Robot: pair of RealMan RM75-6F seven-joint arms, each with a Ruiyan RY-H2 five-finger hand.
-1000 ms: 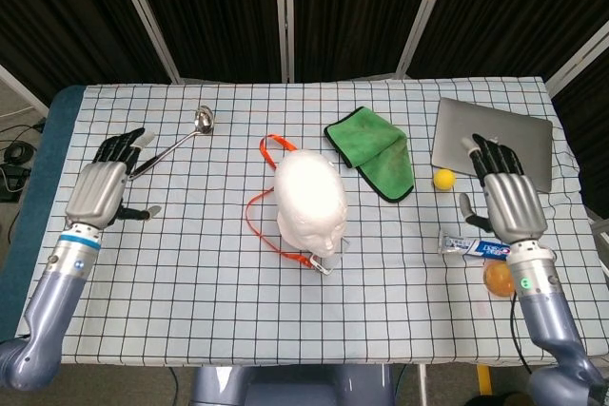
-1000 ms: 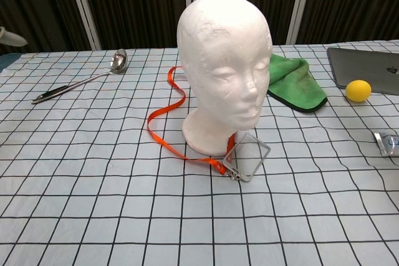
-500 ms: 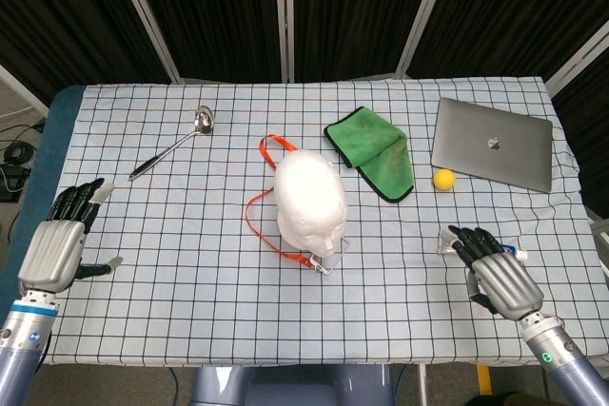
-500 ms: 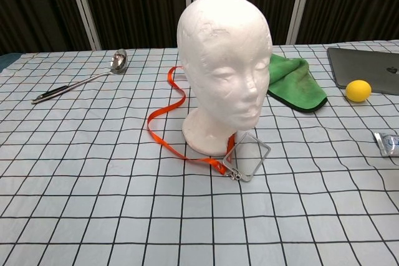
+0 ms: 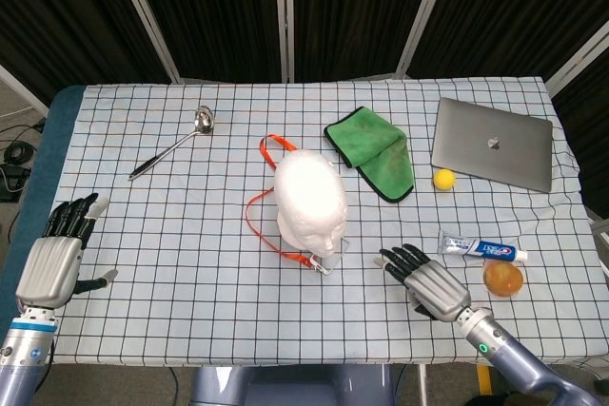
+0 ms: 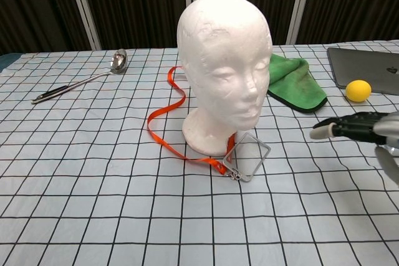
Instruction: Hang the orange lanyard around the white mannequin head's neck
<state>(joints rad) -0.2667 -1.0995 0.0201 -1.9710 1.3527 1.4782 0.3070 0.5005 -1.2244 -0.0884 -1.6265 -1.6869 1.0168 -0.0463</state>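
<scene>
The white mannequin head stands upright mid-table, facing the front edge. The orange lanyard lies flat on the cloth, looping behind and to the left of the head's base, ending at a clip and clear badge holder in front of it. My right hand hovers open, fingers spread, to the right of the badge holder and holds nothing. My left hand is open at the table's left edge, far from the lanyard.
A steel ladle lies at the back left. A green cloth, yellow ball and laptop sit at the back right. A toothpaste tube and an orange ball lie near my right hand.
My right hand has drawn back from the laptop and swung left towards the head's front. My left hand pulled back from the ladle to the table's left edge. Lanyard and head unmoved.
</scene>
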